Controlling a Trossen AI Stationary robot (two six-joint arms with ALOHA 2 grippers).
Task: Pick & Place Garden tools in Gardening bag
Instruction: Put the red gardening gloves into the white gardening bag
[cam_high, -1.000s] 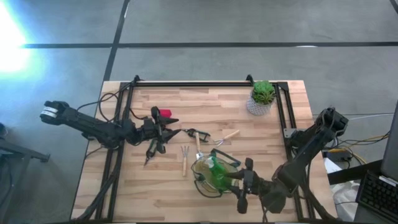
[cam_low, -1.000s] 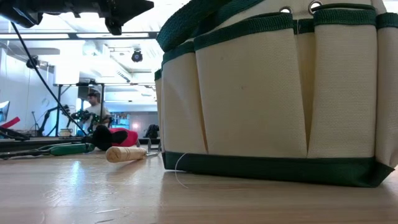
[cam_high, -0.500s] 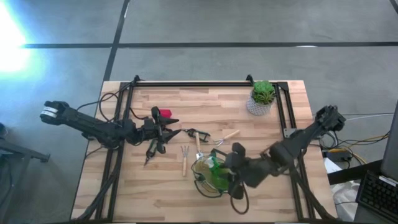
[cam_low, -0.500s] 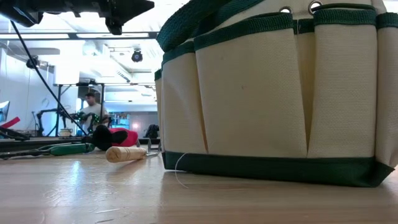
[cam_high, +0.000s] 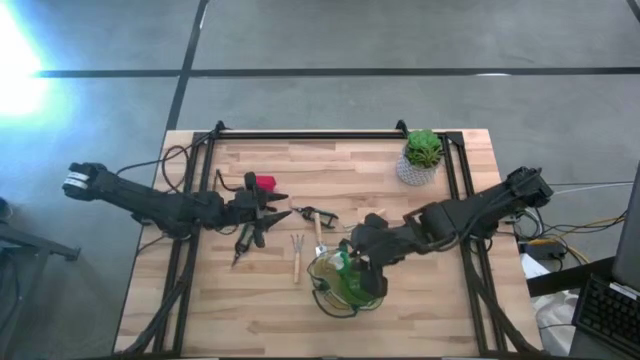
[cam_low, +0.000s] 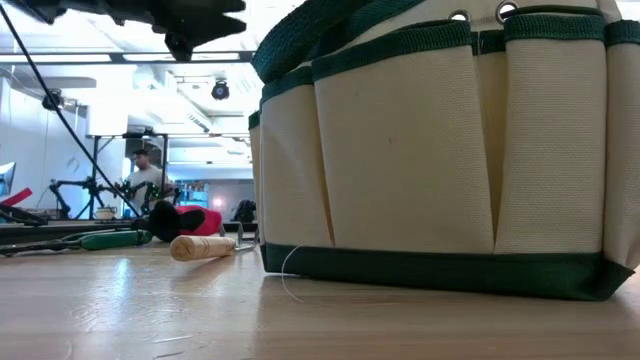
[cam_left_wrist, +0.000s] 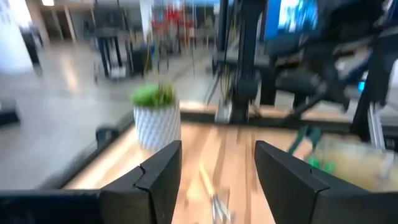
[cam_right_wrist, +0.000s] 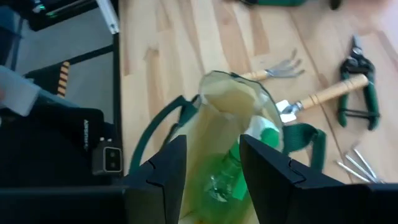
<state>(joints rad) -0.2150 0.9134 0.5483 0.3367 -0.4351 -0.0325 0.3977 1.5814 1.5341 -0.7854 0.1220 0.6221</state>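
from above, the gardening bag (cam_high: 338, 280) stands near the front edge of the wooden table (cam_high: 330, 160), mouth up, with a green spray bottle (cam_high: 350, 280) already lying inside it. the right gripper (cam_high: 368, 272) hangs over the bag's right rim, while the left gripper (cam_high: 262, 208) sits at the left-centre of the table among the loose tools, near a red glove-like item (cam_high: 264, 183) and green-handled pruners (cam_high: 243, 240). a small wooden-handled fork (cam_high: 297, 256) and a trowel (cam_high: 320, 232) lie just left of the bag, another wooden-handled tool (cam_high: 368, 217) behind it, and a potted plant (cam_high: 421, 156) stands at the far right corner. the level view is mostly filled by the bag's pocketed side, with one wooden handle (cam_low: 200, 246) lying beside it and a person (cam_low: 148, 170) far off in the room. the left wrist view shows that arm's fingers (cam_left_wrist: 158, 180) standing well apart with nothing between them. the right wrist view looks straight down into the bag, its fingers (cam_right_wrist: 168, 165) apart and empty over the bottle. judging by this, the bottle's drop looks finished; the next move calls for the right arm to lift clear of the rim and strap without snagging, and for one gripper to settle over a tool that remains on the table.
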